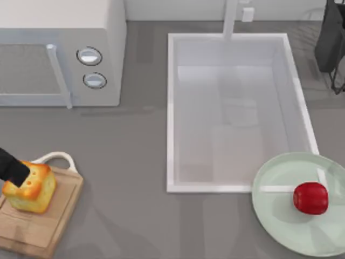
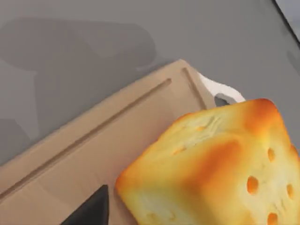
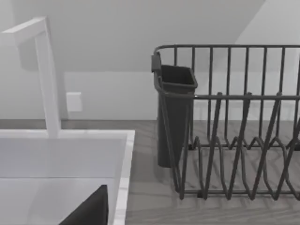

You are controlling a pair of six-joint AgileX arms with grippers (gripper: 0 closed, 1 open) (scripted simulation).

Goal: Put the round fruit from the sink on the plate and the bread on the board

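The bread [image 1: 31,189], a golden cube with a browned crust, rests on the wooden board [image 1: 38,229] at the table's front left. My left gripper [image 1: 12,168] is at the bread's far-left corner and is open. In the left wrist view one dark fingertip [image 2: 89,213] stands just beside the bread [image 2: 211,173] with a thin gap, over the board [image 2: 93,145]. The red round fruit [image 1: 311,198] lies on the pale green plate [image 1: 280,216] at the front right. The white sink [image 1: 170,108] holds nothing. One fingertip [image 3: 89,213] of my right gripper shows near the sink's rim [image 3: 124,154], spread wide.
A white microwave [image 1: 59,48] fills the back left. The faucet [image 1: 230,19] stands at the sink's far edge. A dark wire dish rack [image 1: 331,43] with a cup holder sits at the back right, right of the sink. The plate's rim overlaps the sink's front right corner.
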